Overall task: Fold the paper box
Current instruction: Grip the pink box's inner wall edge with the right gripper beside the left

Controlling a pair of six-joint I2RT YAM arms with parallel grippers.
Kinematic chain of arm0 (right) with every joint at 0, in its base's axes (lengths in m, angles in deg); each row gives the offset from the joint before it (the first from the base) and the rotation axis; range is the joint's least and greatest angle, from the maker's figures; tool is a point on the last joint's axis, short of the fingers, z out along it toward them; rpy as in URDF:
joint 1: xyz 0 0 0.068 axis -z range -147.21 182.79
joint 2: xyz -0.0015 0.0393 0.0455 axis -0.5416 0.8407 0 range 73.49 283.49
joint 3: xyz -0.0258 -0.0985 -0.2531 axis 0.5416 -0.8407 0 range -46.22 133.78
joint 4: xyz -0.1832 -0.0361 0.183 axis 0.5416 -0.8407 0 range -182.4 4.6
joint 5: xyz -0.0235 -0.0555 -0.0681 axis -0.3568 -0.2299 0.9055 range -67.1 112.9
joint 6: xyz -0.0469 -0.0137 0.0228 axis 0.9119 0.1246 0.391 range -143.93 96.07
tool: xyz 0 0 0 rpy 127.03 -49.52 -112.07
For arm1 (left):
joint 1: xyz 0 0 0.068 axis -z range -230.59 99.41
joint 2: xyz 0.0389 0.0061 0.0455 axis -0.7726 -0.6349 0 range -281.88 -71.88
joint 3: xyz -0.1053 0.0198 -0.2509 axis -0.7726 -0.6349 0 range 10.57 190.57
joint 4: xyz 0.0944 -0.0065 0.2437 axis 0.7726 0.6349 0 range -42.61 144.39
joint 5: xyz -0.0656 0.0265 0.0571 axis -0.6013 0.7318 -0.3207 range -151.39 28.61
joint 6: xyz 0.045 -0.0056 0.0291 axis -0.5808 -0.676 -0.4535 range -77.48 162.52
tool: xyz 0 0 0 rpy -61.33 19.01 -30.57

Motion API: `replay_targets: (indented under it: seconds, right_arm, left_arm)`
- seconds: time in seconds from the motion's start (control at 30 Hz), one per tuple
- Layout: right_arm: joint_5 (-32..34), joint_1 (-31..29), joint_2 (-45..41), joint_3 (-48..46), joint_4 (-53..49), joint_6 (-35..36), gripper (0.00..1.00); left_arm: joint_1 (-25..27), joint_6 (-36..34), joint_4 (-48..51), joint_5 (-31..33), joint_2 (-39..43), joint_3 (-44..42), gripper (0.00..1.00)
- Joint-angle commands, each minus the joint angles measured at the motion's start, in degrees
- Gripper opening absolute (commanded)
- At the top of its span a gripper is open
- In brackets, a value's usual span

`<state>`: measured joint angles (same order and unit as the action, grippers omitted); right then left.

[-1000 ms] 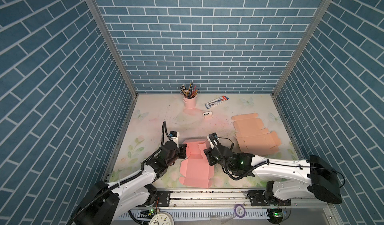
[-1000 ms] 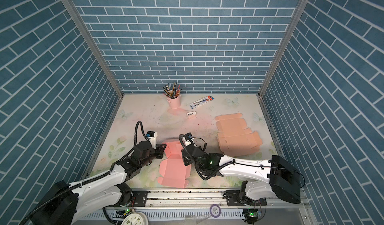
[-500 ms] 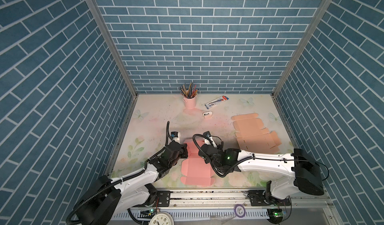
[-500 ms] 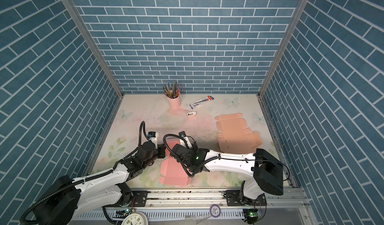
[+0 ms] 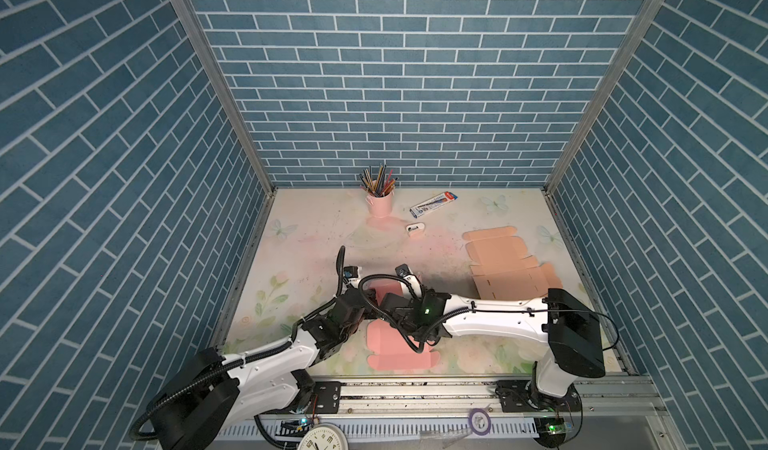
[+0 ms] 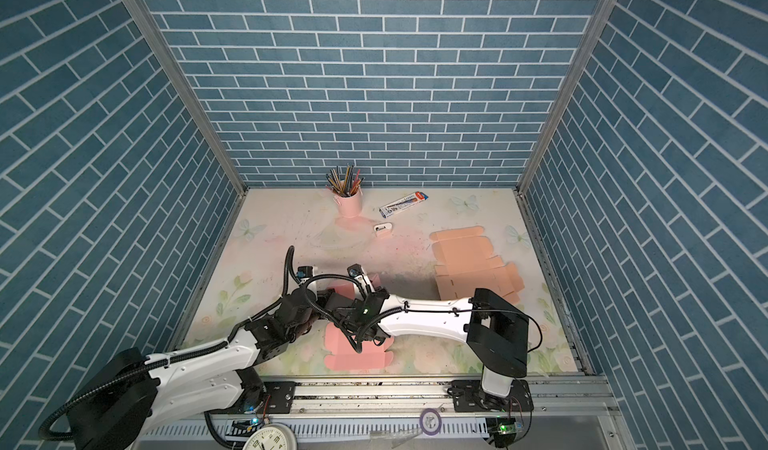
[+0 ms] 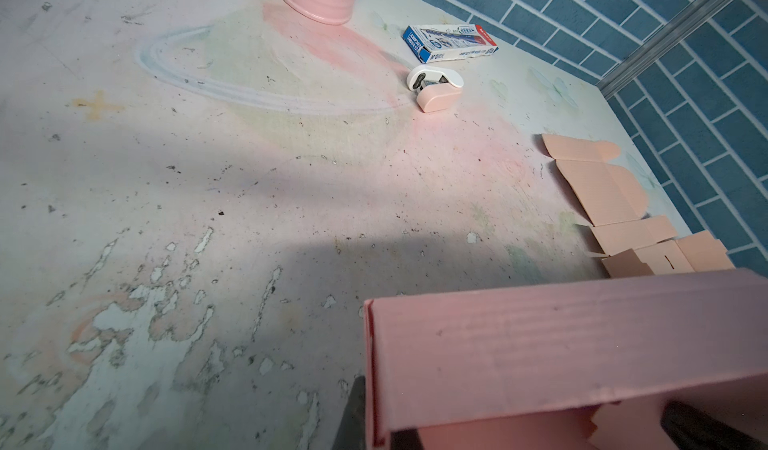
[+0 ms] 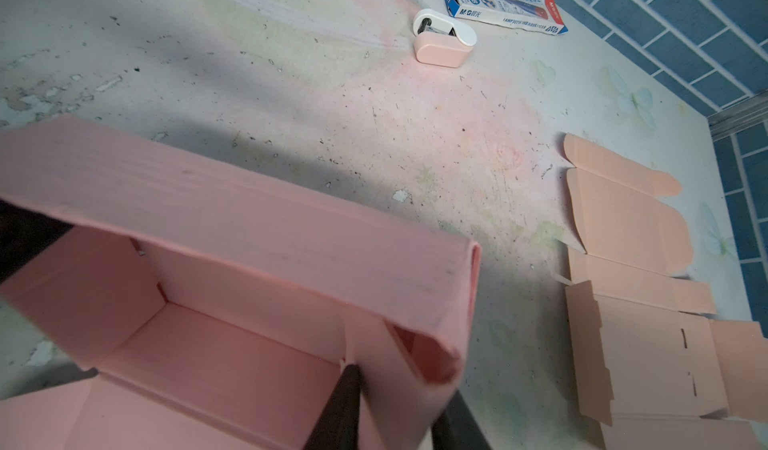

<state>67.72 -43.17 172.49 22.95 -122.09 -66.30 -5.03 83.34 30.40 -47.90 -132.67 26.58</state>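
A: Entry: kind of place?
B: Robot test cell, lab-built. Brick-print wall panels (image 5: 374, 94) on aluminium corner posts (image 5: 218, 82); two white arms (image 5: 490, 323) bolted to a slotted rail (image 5: 415, 394) along the lower edge; worn floral mat (image 5: 299, 260); clock (image 5: 322, 441), bottom centre.
A: Props?
B: Pencil cup (image 5: 380, 204) and pencil carton (image 5: 433, 202), upper centre of the mat.

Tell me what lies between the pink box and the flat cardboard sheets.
Nothing: only bare, scuffed table separates the pink box from the flat cardboard sheets, clearest in the right wrist view.
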Motion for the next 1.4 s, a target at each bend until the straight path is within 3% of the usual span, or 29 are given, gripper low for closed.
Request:
replay_targets:
  seconds: [0.0, 0.27, 0.5, 0.67, 1.1, 1.37]
  right_arm:
    - [1.2, -0.28, 0.71, 1.4, -0.58, -3.07, 0.24]
    - [1.51, 0.03, -0.03, 0.53, 0.21, -3.43, 0.08]
    - [2.92, 0.73, 0.31, -0.15, -1.1, -5.54, 0.19]
    - [4.13, 0.82, 0.31, -0.73, -1.52, -6.56, 0.21]
    - [5.89, 0.86, 1.8, -0.41, -4.51, -8.7, 0.0]
    - [6.72, 0.47, 1.12, -0.35, -4.35, -9.38, 0.04]
  left_arm:
    - [1.53, 1.63, -2.41, -1.19, 0.5, 2.74, 0.04]
    - [3.07, 1.9, -2.46, -1.04, 0.13, 3.31, 0.04]
    - [3.88, 2.29, -3.64, -0.49, -1.16, 3.06, 0.04]
    - [5.16, 2.55, -4.17, 0.91, -1.98, 2.96, 0.04]
    - [6.57, 3.22, -4.55, 2.31, -1.82, 2.97, 0.04]
    - [7.01, 3.39, -4.79, 3.02, -2.48, 2.9, 0.03]
